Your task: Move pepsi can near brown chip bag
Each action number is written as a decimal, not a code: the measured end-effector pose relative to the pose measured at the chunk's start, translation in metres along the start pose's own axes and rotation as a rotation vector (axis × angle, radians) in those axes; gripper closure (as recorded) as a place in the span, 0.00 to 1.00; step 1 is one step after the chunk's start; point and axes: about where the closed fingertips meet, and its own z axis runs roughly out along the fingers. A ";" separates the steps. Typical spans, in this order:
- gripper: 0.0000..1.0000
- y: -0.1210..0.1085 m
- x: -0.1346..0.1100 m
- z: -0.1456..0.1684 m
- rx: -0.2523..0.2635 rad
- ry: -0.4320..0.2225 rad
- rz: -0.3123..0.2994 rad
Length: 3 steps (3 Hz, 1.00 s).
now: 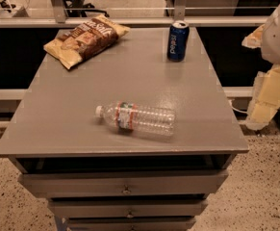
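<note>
The pepsi can (178, 41) stands upright at the back right of the grey table top (67, 105). It is dark blue with a silver top and white lettering. The brown chip bag (85, 38) lies flat at the back left corner, tan at the edges and dark brown in the middle. Can and bag are well apart, with bare table between them. My gripper (268, 97) hangs at the right edge of the view, beyond the table's right side. It is higher than the can, to its right, and touches nothing.
A clear plastic water bottle (135, 118) lies on its side in the middle front of the table. Drawers (125, 184) sit under the top. A rail and window frame (130, 18) run behind the table. Speckled floor lies around it.
</note>
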 end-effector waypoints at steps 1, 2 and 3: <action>0.00 0.000 0.000 0.000 0.000 0.000 0.000; 0.00 -0.012 0.000 0.011 0.026 -0.037 -0.002; 0.00 -0.057 -0.002 0.027 0.078 -0.107 -0.005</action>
